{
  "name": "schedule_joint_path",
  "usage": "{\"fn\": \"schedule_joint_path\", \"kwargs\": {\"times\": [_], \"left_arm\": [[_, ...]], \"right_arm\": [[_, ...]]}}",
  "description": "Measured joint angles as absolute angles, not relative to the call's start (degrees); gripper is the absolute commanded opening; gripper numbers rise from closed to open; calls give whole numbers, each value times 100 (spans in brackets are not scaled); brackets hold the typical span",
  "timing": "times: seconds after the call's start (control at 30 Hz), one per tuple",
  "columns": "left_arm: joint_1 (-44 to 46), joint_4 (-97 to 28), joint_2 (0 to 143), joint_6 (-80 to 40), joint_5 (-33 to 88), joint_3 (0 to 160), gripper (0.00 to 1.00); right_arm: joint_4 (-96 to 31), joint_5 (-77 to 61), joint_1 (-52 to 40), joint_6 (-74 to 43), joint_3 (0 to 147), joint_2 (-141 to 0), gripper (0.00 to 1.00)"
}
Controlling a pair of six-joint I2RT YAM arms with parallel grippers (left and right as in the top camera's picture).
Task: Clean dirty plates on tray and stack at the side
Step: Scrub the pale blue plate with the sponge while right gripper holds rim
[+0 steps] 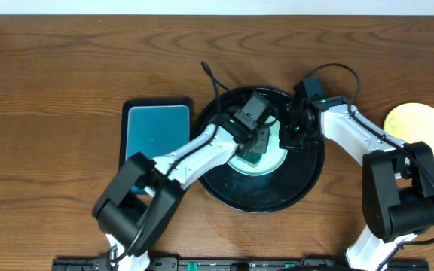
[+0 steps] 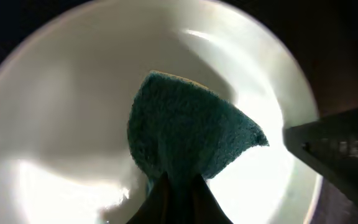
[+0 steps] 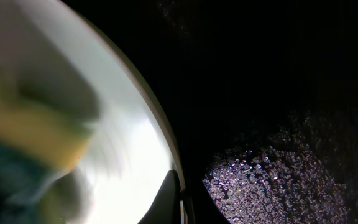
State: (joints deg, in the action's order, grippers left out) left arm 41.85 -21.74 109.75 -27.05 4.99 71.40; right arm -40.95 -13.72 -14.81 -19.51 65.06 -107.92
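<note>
Left wrist view: left fingers (image 2: 159,200) clenched on the teal sponge (image 2: 185,134), pressed onto the mint plate (image 2: 67,99) inside the black tray (image 1: 277,197). My right fingers (image 3: 169,199) sit closed at the plate's rim. I'd scrub in small circles with light pressure and the rim braced.

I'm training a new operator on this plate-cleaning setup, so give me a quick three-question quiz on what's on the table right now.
1. True or false: the yellow plate lies on the black tray.
2. What does the left gripper hold? A) sponge B) fork C) nothing
3. Fill in: the teal tray sits on the black tray's ___ side (robot's own).
Key: 1 false, it lies off to the right; 2 A; 3 left.
</note>
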Motion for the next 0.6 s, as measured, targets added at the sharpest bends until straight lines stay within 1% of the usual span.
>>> {"fn": "schedule_joint_path", "kwargs": {"times": [0.17, 0.43, 0.6], "left_arm": [[4213, -2106, 11139, -2722, 331, 7157, 7], [4250, -2220, 11281, -3035, -375, 7288, 7], [4047, -2206, 11297, -3312, -633, 7288, 7]], "right_arm": [[-4095, -1372, -1481, -1951, 6506, -10792, 1], [-4060, -1455, -1483, -1953, 6497, -10792, 1], [-4060, -1459, -1483, -1953, 6493, -10792, 1]]}}
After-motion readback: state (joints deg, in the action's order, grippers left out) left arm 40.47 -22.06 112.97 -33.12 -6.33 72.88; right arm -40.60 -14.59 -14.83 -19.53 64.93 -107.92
